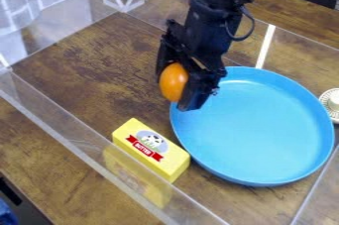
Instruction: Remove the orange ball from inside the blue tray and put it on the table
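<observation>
From my remote station, I saw the hand (181,80) spread wide around the orange ball (172,80), gripping it between its fingers and carrying it clear of the surface, just over the left rim of the blue tray (272,125). Bare table (93,80) lay directly to the ball's left, toward the table's near-left edge, while a yellow block (149,148) sat near the front edge below. I judged the next move a short shift leftward, then down.

Yellow labelled block (149,149) beside clear wall (54,16)
</observation>
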Tool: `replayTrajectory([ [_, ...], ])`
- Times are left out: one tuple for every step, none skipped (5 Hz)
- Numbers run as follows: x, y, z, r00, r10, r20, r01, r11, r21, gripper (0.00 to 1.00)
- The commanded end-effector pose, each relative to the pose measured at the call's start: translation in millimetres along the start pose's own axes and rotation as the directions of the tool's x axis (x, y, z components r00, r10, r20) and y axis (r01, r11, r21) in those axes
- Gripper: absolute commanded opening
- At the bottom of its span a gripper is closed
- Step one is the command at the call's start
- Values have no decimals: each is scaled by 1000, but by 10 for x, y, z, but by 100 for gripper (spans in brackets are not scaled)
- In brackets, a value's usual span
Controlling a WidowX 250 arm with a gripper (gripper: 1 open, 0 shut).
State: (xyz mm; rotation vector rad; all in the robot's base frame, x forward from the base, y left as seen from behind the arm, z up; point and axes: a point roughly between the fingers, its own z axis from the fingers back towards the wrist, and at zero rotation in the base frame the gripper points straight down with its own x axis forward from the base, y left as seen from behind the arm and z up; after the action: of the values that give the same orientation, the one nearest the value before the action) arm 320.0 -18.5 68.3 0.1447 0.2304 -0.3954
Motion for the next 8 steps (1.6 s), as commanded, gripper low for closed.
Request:
replayTrajectory([
  [-105, 204, 427, 995, 44, 92, -49, 998, 49, 0],
  [-181, 265, 467, 996, 55, 69, -60, 996, 66, 0],
  [-258, 333, 455, 997, 62, 49, -66, 995, 78, 0],
  [-322, 371, 427, 997, 64, 32, -66, 994, 87, 0],
  [-381, 392, 384, 998, 66, 23, -68, 994, 90, 0],
  [-389, 384, 343, 998, 62, 18, -63, 993, 95, 0],
  [-359, 371, 277, 998, 61, 20, -63, 994, 95, 0],
  [-327, 338, 227, 998, 55, 24, -57, 994, 97, 0],
])
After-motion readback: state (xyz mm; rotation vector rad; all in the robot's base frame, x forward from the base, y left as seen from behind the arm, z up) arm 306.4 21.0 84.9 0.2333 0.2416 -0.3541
